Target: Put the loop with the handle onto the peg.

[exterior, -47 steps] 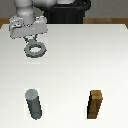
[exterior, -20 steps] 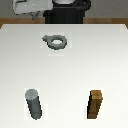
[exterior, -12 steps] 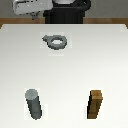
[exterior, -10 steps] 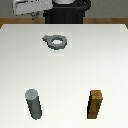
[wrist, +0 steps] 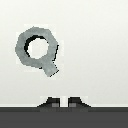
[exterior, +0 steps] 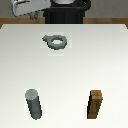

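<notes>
The loop with the handle (exterior: 55, 41) is a flat gray ring lying on the white table, its stub handle pointing toward the exterior view's left. In the wrist view the loop (wrist: 37, 48) lies free, well apart from the fingertips (wrist: 52, 102). The peg (exterior: 34, 104), an upright dark gray cylinder, stands near the front, left of centre in the exterior view. My gripper (exterior: 33, 15) hangs high at the back left, above and beyond the loop. In the wrist view the gripper (wrist: 63, 102) has its tips close together with nothing between them.
A brown wooden block (exterior: 96, 104) stands upright near the front, on the exterior view's right, level with the peg. The robot's dark base (exterior: 67, 12) sits behind the table's far edge.
2.4 s ago the gripper was low over the loop, farther toward the exterior view's left. Since then it has risen and drawn back, and the loop lies farther right. Nothing but the gripper has moved in the last second.
</notes>
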Motion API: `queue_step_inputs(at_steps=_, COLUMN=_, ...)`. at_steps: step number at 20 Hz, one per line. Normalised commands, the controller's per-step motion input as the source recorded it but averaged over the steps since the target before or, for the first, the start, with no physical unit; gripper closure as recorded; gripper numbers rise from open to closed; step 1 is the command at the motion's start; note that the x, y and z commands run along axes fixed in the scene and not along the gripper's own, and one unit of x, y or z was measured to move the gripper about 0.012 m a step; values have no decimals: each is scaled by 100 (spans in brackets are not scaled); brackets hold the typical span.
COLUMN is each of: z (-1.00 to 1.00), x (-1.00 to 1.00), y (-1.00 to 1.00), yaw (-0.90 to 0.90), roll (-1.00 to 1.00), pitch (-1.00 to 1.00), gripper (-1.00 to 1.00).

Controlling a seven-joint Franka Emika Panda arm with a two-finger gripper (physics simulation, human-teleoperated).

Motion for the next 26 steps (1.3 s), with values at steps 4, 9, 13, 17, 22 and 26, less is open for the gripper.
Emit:
queue_step_inputs(at_steps=4, z=0, x=25, y=0, yaw=8, roll=0, pitch=0, gripper=100)
queue_step_inputs(at_steps=9, z=0, x=40, y=0, yaw=0, roll=0, pitch=0, gripper=100)
queue_step_inputs(at_steps=13, z=0, x=0, y=0, yaw=0, roll=0, pitch=0, gripper=-100)
queue_step_inputs(at_steps=17, z=0, x=0, y=75, yaw=0, roll=0, pitch=0, gripper=-100)
queue_step_inputs(at_steps=22, z=0, x=0, y=100, yaw=0, roll=0, pitch=0, gripper=-100)
queue_step_inputs(at_steps=26, z=0, x=25, y=-25, yaw=0, roll=0, pitch=0, gripper=-100)
